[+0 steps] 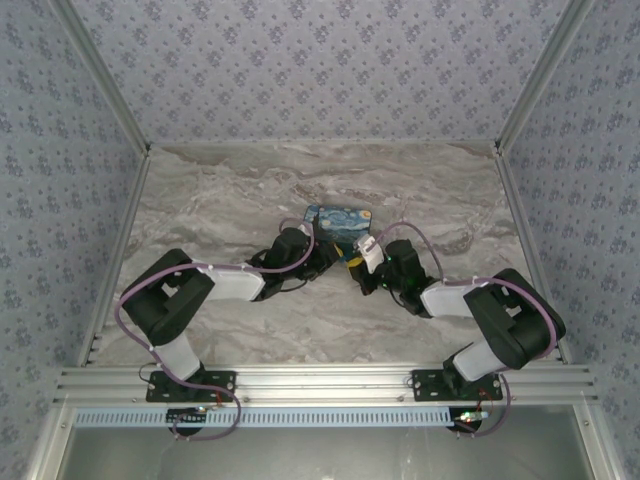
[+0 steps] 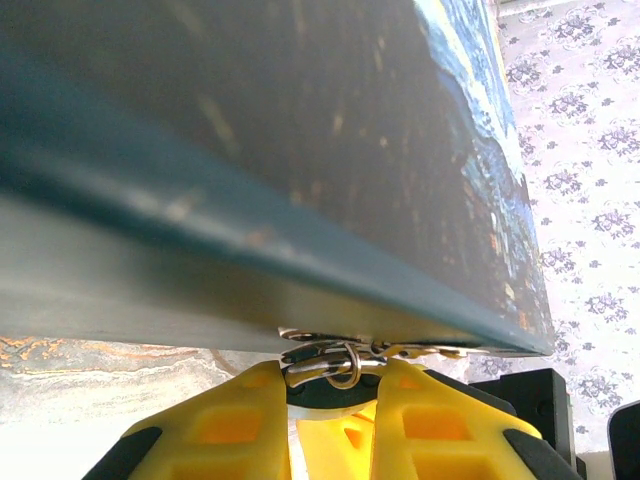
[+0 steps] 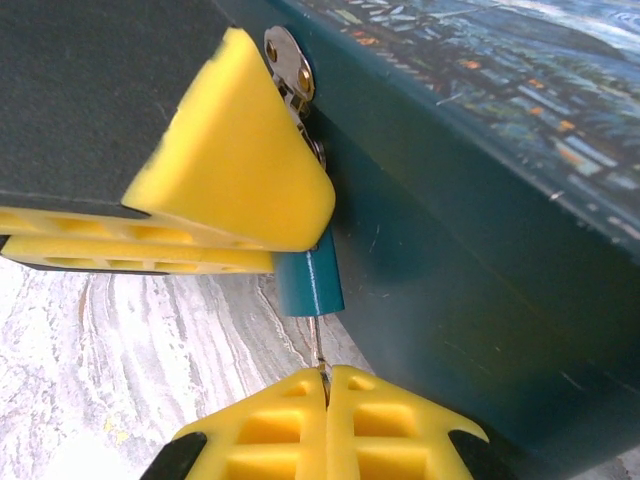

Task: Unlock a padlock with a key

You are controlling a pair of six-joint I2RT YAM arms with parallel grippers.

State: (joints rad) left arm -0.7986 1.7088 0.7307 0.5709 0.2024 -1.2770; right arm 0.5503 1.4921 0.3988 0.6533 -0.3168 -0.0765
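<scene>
The painted blue box (image 1: 338, 224) lies mid-table, and both grippers meet at its near edge. The padlock (image 3: 310, 283), a small blue body, hangs from the box's silver hasp (image 3: 290, 58). My left gripper (image 2: 330, 372) is shut on the padlock (image 2: 325, 393), whose silvery shackle and a ring show between the yellow fingers (image 2: 235, 410). A left finger (image 3: 235, 165) covers the padlock's top in the right wrist view. My right gripper (image 3: 326, 378) is shut on the thin key (image 3: 319, 345), whose blade runs up into the padlock's underside. From above, the left gripper (image 1: 335, 258) and right gripper (image 1: 362, 268) nearly touch.
The box's dark teal side wall (image 3: 470, 300) stands right beside both grippers. Marbled tabletop (image 1: 250, 190) spreads around the box. Patterned walls (image 1: 320, 60) and aluminium rails (image 1: 320, 382) close in the workspace.
</scene>
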